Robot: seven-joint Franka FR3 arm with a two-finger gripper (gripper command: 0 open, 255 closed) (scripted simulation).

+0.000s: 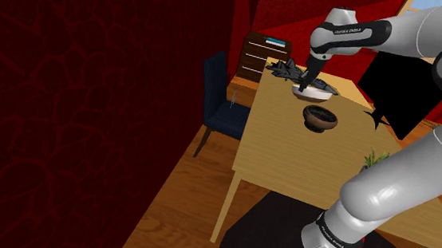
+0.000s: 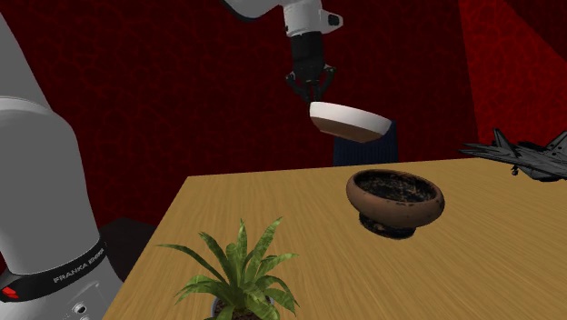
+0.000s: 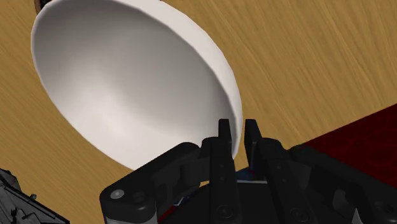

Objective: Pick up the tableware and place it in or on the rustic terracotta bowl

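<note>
Transfer stage. The black gripper [image 2: 310, 89] is closed on the rim of a white bowl [image 2: 350, 121]. The bowl hangs slightly tilted in the air above the wooden table [image 2: 273, 207], up and toward the second exterior view's left of the brown terracotta bowl [image 2: 395, 198]. Good practice here is to centre it over the brown bowl, level it, lower it until it nests, then let go. The one-sided rim grip may let it swing.
</note>
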